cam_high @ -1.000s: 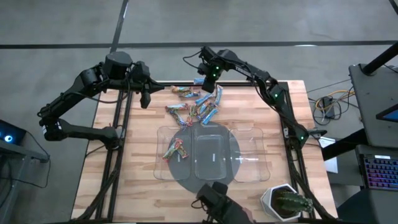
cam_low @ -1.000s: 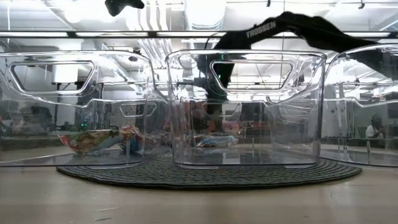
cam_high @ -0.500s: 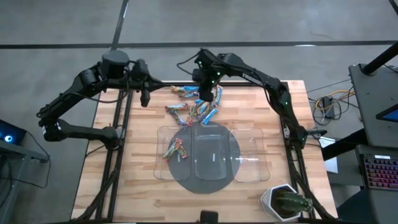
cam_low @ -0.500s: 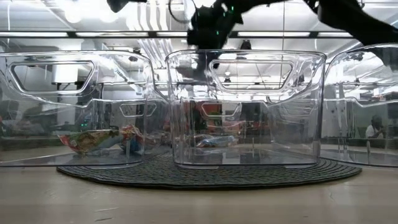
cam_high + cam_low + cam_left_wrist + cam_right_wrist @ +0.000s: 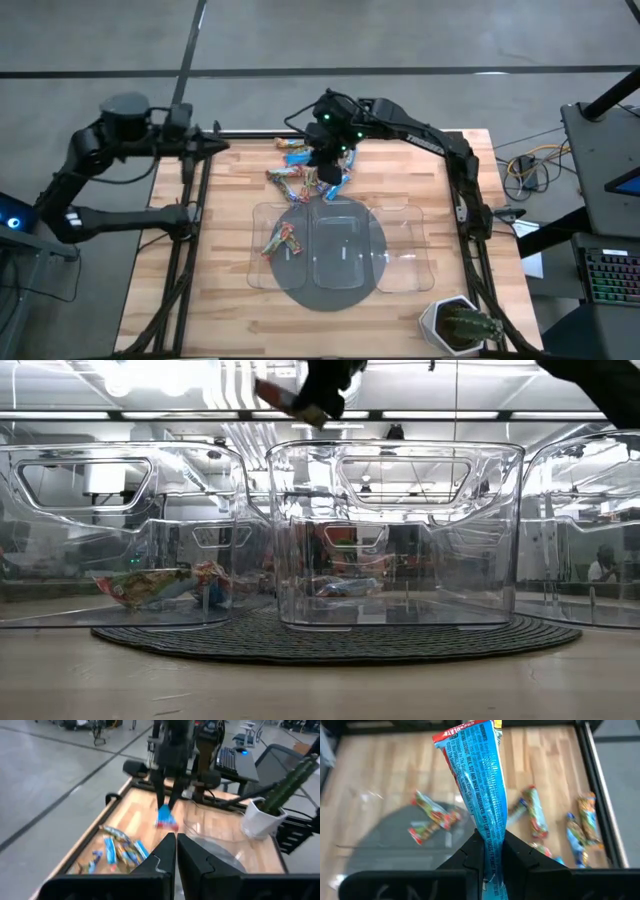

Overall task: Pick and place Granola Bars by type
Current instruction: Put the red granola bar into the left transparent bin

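- Nearest the low camera we see three clear trays (image 5: 394, 530) on a dark round mat (image 5: 330, 285); the left tray (image 5: 283, 240) holds multicoloured bars (image 5: 283, 240).
- Above the far edge of the trays, our right gripper (image 5: 328, 165) is clamped on a blue granola bar (image 5: 482, 785), lifted off the table (image 5: 230, 310).
- Beyond it, loose bars (image 5: 300, 160) lie on the wood.
- Farthest back, our left gripper (image 5: 176, 851) hangs pinched together, holding nothing, at the table's far left corner.

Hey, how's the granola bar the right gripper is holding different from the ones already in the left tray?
The blue bar hangs pinched in the right gripper, lifted above the table; the multicoloured bars lie flat in the left tray. The held one is a single blue bar with a red end; the tray bars are red-multicoloured, bunched together. Both kinds are slim foil-wrapped bars.
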`<state>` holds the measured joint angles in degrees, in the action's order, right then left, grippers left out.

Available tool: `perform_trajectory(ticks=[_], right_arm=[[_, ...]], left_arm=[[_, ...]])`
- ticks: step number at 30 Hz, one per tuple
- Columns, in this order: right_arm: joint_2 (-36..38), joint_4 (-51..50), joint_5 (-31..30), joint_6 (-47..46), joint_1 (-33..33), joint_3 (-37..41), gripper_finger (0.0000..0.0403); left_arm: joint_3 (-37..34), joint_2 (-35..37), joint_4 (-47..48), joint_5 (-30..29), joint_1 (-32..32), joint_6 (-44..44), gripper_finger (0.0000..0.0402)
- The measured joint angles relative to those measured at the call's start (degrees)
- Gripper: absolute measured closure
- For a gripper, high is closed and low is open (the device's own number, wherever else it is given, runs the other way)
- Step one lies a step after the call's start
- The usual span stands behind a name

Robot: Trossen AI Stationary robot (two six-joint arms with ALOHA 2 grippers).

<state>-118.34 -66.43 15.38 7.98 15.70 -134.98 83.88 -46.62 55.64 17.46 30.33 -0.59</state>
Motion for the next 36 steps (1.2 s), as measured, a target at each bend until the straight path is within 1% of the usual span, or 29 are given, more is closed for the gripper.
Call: perform_trajectory(ticks=[6, 10, 13, 20, 26, 36], right_arm=[[0.1, 1.4, 0.1, -2.8, -3.9, 0.0, 0.0365], [-1.0, 2.9, 0.1, -4.8, -6.4, 0.0, 0.0365], [-2.3, 4.1, 0.1, -7.2, -7.7, 0.0, 0.0365], [-5.2, 6.8, 0.1, -12.0, -9.5, 0.0, 0.0365], [-7.3, 8.7, 0.0, -14.4, -10.3, 0.0, 0.0365], [-11.7, 11.4, -0.1, -16.0, -11.4, 0.0, 0.0365]], left_arm=[[2.6, 2.5, 10.7, 0.7, 0.0, -1.4, 0.0402], [4.6, 3.2, 18.0, 1.1, 0.0, -1.4, 0.0402], [5.2, 3.9, 21.6, 1.0, 0.0, -1.2, 0.0402], [5.0, 4.3, 25.7, 1.3, 0.0, -1.3, 0.0402], [5.0, 3.7, 27.3, 1.3, 0.0, -0.1, 0.0402], [4.0, 3.7, 29.0, 0.5, 0.0, 2.1, 0.0402]])
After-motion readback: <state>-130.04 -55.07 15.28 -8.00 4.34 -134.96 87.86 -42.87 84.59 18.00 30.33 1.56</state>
